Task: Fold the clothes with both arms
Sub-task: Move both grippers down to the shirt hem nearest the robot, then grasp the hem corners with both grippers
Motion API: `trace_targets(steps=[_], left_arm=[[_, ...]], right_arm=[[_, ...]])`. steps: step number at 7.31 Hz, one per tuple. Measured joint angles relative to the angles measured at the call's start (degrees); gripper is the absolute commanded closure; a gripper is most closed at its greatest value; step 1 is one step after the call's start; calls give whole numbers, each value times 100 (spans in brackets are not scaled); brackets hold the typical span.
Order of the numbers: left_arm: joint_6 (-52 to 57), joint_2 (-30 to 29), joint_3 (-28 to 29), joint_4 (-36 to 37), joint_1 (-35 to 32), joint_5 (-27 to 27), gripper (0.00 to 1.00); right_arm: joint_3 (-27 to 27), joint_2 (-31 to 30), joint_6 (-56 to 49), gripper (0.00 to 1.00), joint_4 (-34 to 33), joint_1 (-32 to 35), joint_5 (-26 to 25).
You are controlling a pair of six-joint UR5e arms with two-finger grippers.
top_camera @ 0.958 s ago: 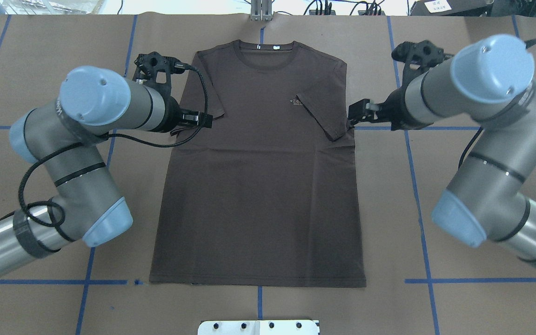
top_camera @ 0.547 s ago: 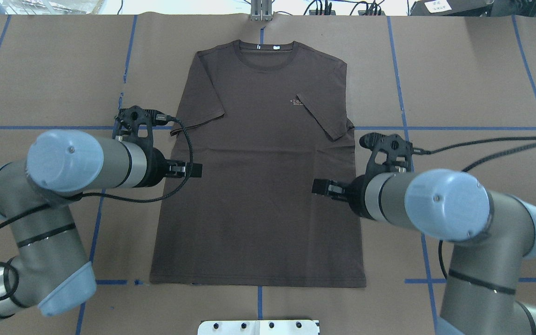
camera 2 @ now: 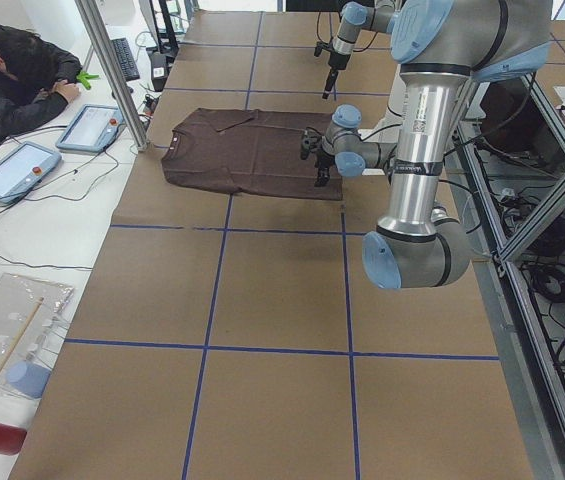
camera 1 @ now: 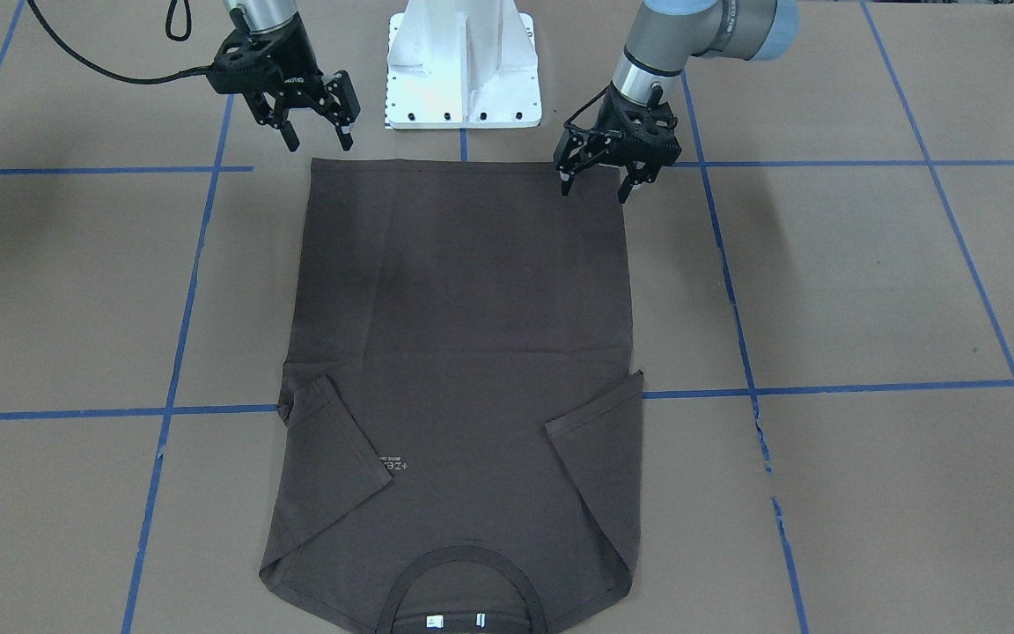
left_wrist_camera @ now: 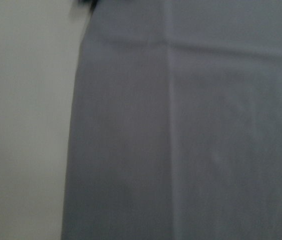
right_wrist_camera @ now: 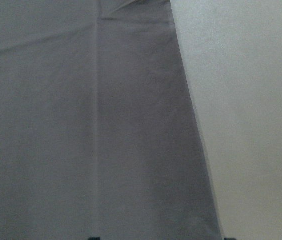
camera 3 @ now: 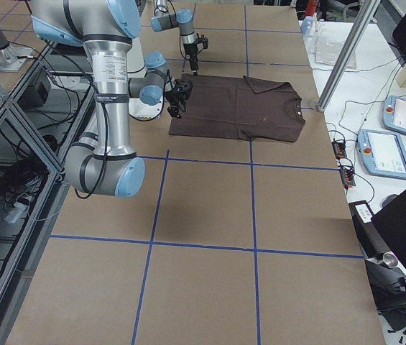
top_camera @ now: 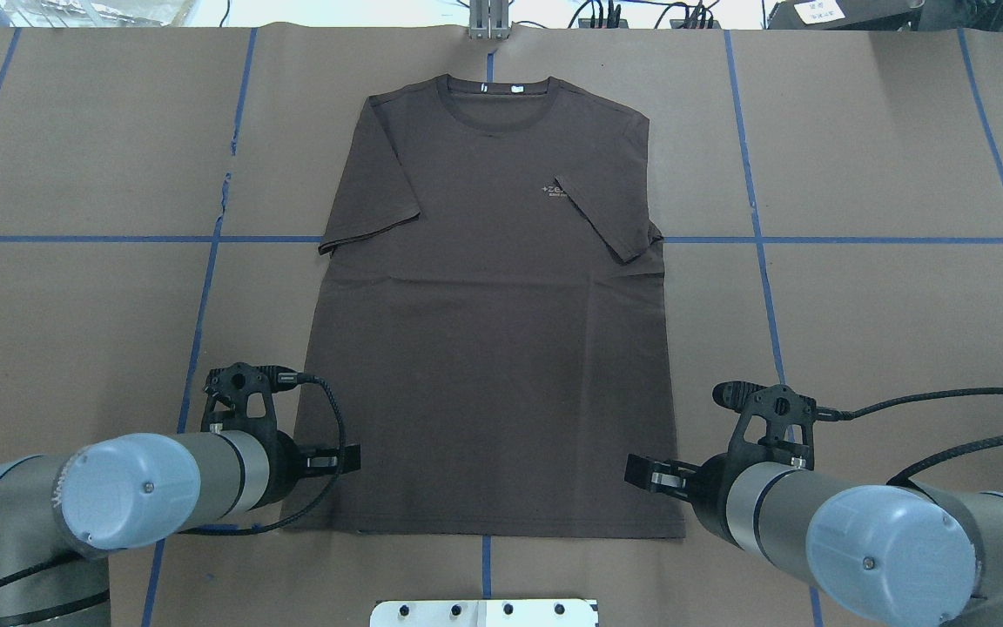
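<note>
The dark brown T-shirt (top_camera: 493,348) lies flat and face up on the brown paper, collar away from the robot, with both sleeves folded in over the chest. Its hem (camera 1: 463,167) is on the robot's side. My left gripper (camera 1: 595,189) hangs open just over the hem's corner on my left, fingers pointing down and holding nothing. My right gripper (camera 1: 319,141) is open too, a little above and behind the other hem corner. From overhead, the left gripper (top_camera: 352,458) and right gripper (top_camera: 636,473) flank the shirt's lower edge. Both wrist views show only cloth (left_wrist_camera: 190,140) (right_wrist_camera: 91,125) beside bare paper.
The white robot base (camera 1: 463,70) stands right behind the hem. Blue tape lines (top_camera: 763,287) grid the paper. In the exterior left view a person (camera 2: 12,75) leans on the side desk by two tablets (camera 2: 87,125) and a metal post (camera 2: 112,70).
Both arms have swept back from the sleeves along the shirt's sides to the hem corners near the robot. The shirt has not moved.
</note>
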Motion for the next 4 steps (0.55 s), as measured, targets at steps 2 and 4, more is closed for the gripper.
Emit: trace_targets(steps=[2,4], left_arm=[[-128,253,-4,8,206,116,19],[-151,339,-5,14,348,119,20]], right_arm=[[15,-31,19,12,0,-36,-17],[23,-40,22,12,4,-36,-19]])
